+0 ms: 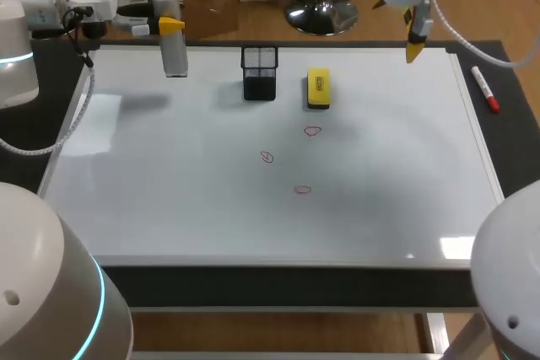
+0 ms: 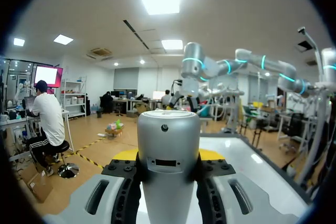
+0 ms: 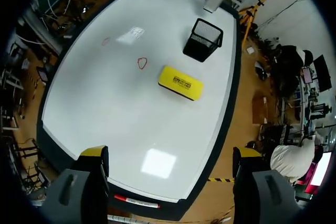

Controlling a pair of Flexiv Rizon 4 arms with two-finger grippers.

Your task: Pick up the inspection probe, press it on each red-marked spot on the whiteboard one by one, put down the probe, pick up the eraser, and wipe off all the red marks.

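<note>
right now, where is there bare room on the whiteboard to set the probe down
Free: the near half of the whiteboard, this side of the red marks; the right stretch between eraser and marker. Crowded: far middle, where mesh cup and eraser stand close, and the centre with the marks.

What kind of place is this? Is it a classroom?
Probably a robot lab, not a classroom. A whiteboard with small red marks lies flat on the table, the left gripper holds a silver probe, and a yellow eraser lies beside a mesh cup.

Glossy whiteboard [image 1: 169, 200], silvery metal probe [image 1: 175, 56]
</note>
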